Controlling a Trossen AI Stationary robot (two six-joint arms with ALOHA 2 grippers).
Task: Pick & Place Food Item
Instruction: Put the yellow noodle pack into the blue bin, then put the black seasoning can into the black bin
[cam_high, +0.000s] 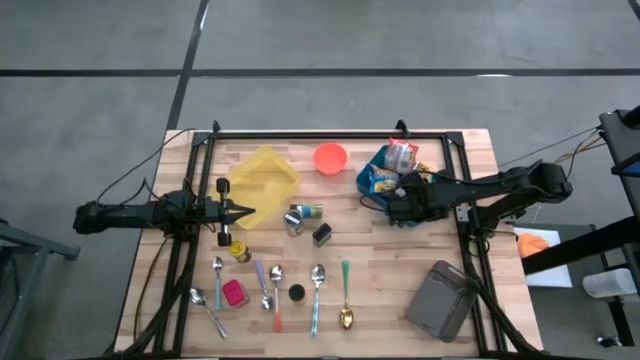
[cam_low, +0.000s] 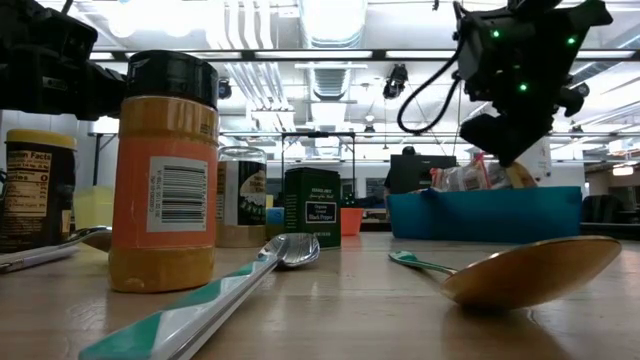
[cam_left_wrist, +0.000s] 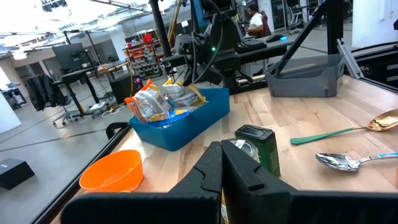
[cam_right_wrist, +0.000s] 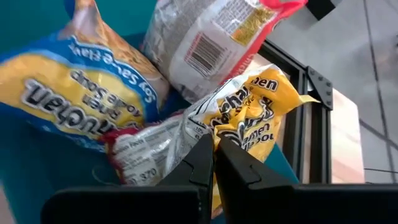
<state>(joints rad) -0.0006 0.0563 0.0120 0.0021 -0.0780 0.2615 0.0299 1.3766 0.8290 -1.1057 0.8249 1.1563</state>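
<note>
I am holding the right gripper (cam_right_wrist: 214, 163) above the blue bin (cam_high: 372, 180) at the far right of the table, with its fingers clenched on the yellow ramen packet. The food items are lying in this bin: the yellow ramen packet (cam_right_wrist: 249, 118) between the fingertips, a blue and yellow packet (cam_right_wrist: 68, 87) beside it, and a silver packet (cam_right_wrist: 211, 37) on top.

I am seeing several risks. With the fingers pressed shut on the packet, going down now could push it into the pile and crush the noodles. The packets are overlapping, so one pinch may be lifting two together, or the slippery film may be sliding out.

The left gripper (cam_left_wrist: 221, 163), clenched but empty, is waiting on the left side, near the yellow tray (cam_high: 262, 175).

Writing: the yellow packet is showing "ramen" and part of a brand name; the small dark tin (cam_low: 312, 207) reads "Black Pepper".
</note>
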